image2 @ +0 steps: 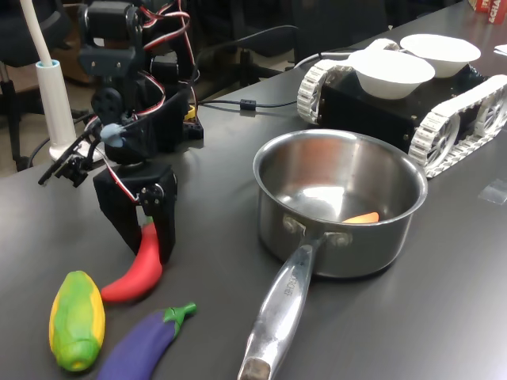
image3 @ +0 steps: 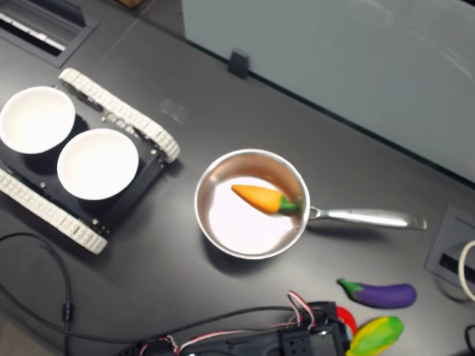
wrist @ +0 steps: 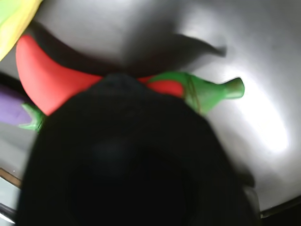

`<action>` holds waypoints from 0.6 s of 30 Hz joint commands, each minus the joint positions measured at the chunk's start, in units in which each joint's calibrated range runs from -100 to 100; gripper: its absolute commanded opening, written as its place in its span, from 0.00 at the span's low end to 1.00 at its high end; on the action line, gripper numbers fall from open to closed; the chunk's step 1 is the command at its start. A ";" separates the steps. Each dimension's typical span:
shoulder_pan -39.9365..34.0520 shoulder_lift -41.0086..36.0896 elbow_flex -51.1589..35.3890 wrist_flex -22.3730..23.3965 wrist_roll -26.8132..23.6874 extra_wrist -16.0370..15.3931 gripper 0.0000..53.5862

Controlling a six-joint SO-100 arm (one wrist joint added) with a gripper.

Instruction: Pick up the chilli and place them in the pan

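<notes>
Chilli (image2: 136, 275) lies on the dark counter (image2: 214, 198) near the first exterior view's lower left, red and curved, with its upper end between the two black fingers (image2: 165, 226) of the tool (image2: 145, 237). The fingers stand either side of that end, set apart wide enough to take it, and point down at the counter; whether they already press on the chilli cannot be told from these views. In the wrist view the chilli (wrist: 47, 75) runs across behind the dark blurred body of the tool, its green stem (wrist: 214, 92) sticking out on the far side.

Just beside the chilli, toward the first exterior view's lower edge, lie a green-yellow toy corn (image2: 76, 319) and a purple toy eggplant (image2: 142, 342), both flat on the counter and apart from each other. In the second exterior view only a sliver of the chilli (image3: 345, 317) shows next to the arm, with the eggplant (image3: 380, 294) and corn (image3: 373, 335) close by.

To the first exterior view's right of the tool stands the pan (image2: 396, 229), upright, its long steel handle (image2: 277, 317) pointing toward the lower edge. Inside it lies an orange toy carrot (image3: 261, 199) with a green top. Beyond the pan sits a black tracked vehicle (image2: 372, 103) carrying two white bowls (image2: 392, 67). A black cable (image2: 261, 103) runs along the counter behind the arm.
</notes>
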 commanded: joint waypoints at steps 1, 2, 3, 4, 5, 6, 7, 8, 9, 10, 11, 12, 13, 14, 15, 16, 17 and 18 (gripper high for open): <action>-0.85 -9.30 -1.24 0.35 -1.56 -2.15 0.00; -0.85 -10.32 -1.15 0.60 -1.81 -2.57 0.00; -0.85 -11.16 -0.97 0.69 -2.30 -3.16 0.00; -0.85 -12.00 -1.15 0.60 -3.17 -3.75 0.00; -0.73 -12.85 -1.33 0.86 -3.52 -4.34 0.00; -0.73 -13.78 -1.33 0.94 -4.15 -4.84 0.00; -0.73 -14.53 -1.51 0.69 -5.13 -5.18 0.00; -0.85 -15.38 -1.69 0.86 -5.27 -5.26 0.00; -0.85 -16.22 -1.51 0.94 -5.37 -5.26 0.00; -0.85 -16.98 -1.60 0.86 -5.86 -5.52 0.00; -0.96 -17.82 -1.60 0.94 -5.96 -5.60 0.00; -0.96 -18.67 -1.51 0.94 -6.20 -5.60 0.00; -0.96 -19.51 -1.60 0.94 -6.84 -5.94 0.00; -0.85 -20.44 -1.60 0.94 -7.13 -6.27 0.00; -0.50 -21.28 -1.60 1.03 -7.52 -6.78 0.00; -0.27 -21.96 -1.78 0.94 -8.30 -7.36 0.00; 0.19 -22.80 -1.96 0.94 -8.79 -7.95 0.00; 0.53 -23.73 -1.96 0.94 -9.23 -8.54 0.00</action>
